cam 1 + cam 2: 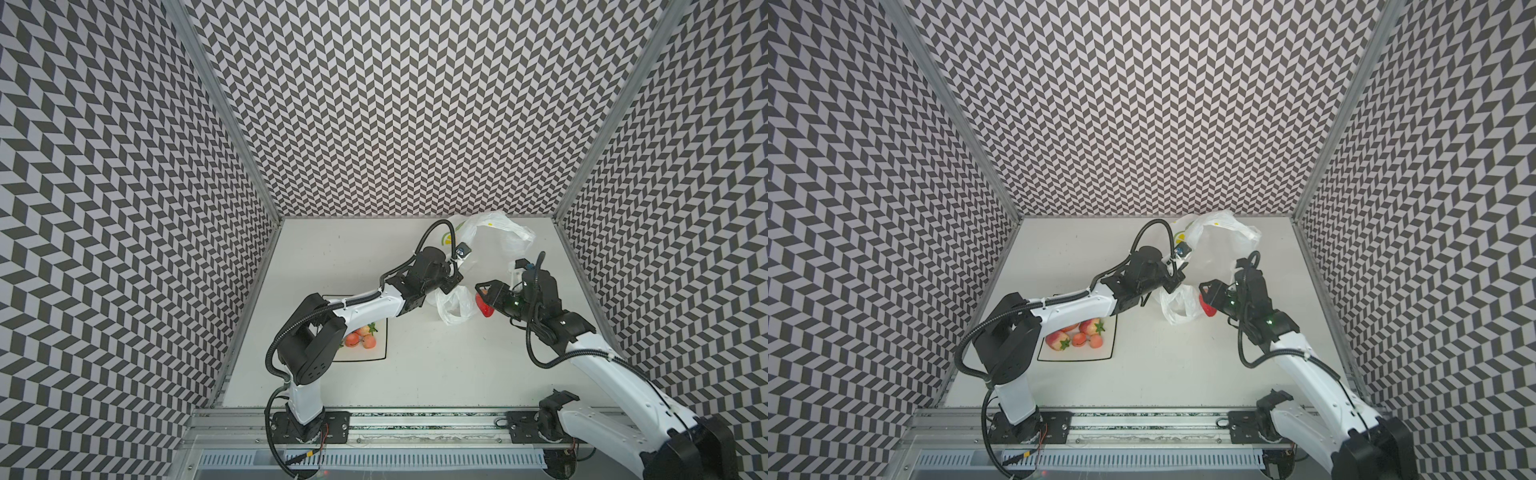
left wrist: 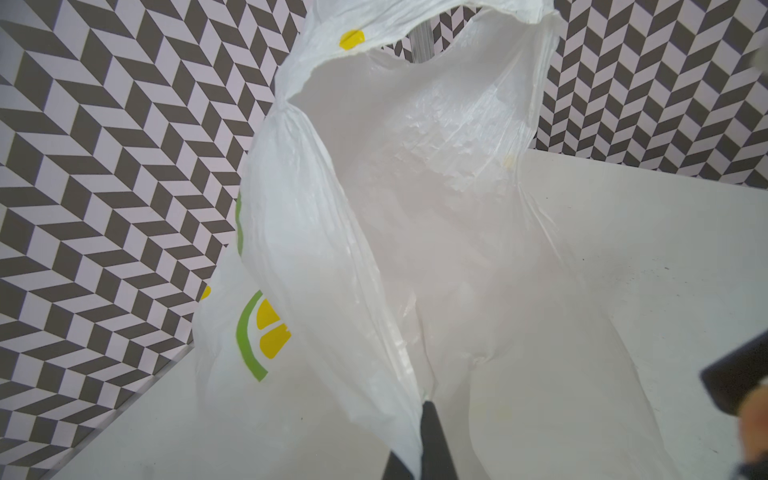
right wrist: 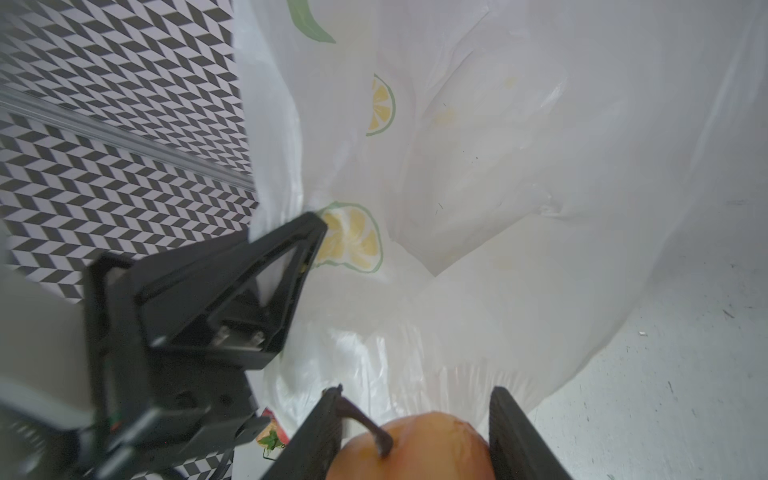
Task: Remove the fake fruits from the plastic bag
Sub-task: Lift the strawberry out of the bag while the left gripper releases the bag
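1. You see a white bag [image 2: 415, 208] printed with yellow lemon slices rimmed in green, plus yellow dots.
2. Your stemmed fruit [image 3: 419, 449] is orange-yellow with a dark brown stem.
3. Your plate [image 1: 1096, 355] is white with a black rim.
4. On it you see pinkish-red strawberries [image 1: 1057, 338] with green leaves and orange-pink balls [image 1: 1096, 341].
5. The walls [image 1: 395, 104] around you carry a grey-and-white chevron pattern, and the table [image 1: 415, 365] is plain white.
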You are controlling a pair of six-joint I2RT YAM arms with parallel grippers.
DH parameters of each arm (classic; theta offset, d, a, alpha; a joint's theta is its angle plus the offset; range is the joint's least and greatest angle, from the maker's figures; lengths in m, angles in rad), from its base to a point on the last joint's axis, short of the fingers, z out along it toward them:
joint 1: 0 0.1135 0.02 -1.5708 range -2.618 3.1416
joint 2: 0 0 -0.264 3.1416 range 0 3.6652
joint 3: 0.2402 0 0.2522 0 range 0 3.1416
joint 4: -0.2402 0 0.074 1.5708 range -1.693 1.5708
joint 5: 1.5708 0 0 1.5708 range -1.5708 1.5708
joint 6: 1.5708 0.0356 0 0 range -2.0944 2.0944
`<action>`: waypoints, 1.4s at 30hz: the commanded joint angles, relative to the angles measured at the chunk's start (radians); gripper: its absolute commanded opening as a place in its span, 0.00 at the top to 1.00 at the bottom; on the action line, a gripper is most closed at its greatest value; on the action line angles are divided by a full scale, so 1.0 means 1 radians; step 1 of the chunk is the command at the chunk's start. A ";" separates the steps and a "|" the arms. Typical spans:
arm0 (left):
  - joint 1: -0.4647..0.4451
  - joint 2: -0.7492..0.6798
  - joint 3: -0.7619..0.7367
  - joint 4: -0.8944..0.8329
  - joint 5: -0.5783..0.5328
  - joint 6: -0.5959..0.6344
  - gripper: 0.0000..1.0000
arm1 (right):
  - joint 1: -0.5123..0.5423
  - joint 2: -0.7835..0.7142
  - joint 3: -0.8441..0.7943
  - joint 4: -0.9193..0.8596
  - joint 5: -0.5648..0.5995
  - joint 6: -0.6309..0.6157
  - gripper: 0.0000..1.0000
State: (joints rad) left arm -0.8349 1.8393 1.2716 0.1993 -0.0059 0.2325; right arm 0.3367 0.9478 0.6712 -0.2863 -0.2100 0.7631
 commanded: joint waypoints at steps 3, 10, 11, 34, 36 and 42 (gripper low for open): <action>0.003 0.020 0.046 -0.017 -0.006 -0.013 1.00 | -0.005 -0.142 -0.023 -0.048 0.006 -0.014 0.59; 0.004 0.054 0.079 -0.024 -0.004 -0.027 1.00 | -0.005 -0.214 0.025 -0.131 -0.018 -0.033 0.59; 0.004 0.065 0.089 -0.020 0.000 -0.028 1.00 | -0.005 -0.223 0.043 -0.150 -0.010 -0.040 0.59; -0.029 -0.159 -0.015 0.072 0.104 -0.006 0.00 | -0.005 -0.116 0.493 -0.347 0.099 -0.197 0.59; -0.030 -0.225 -0.061 0.068 0.115 -0.012 0.00 | -0.005 -0.084 0.540 -0.344 0.084 -0.215 0.58; -0.023 -0.462 -0.225 0.024 0.114 -0.046 0.00 | -0.004 0.029 0.671 -0.340 0.005 -0.279 0.59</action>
State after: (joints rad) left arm -0.8577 1.4616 1.1023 0.2451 0.0952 0.2073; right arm 0.3367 0.9443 1.2900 -0.6598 -0.1543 0.5400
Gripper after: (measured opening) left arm 0.997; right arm 0.512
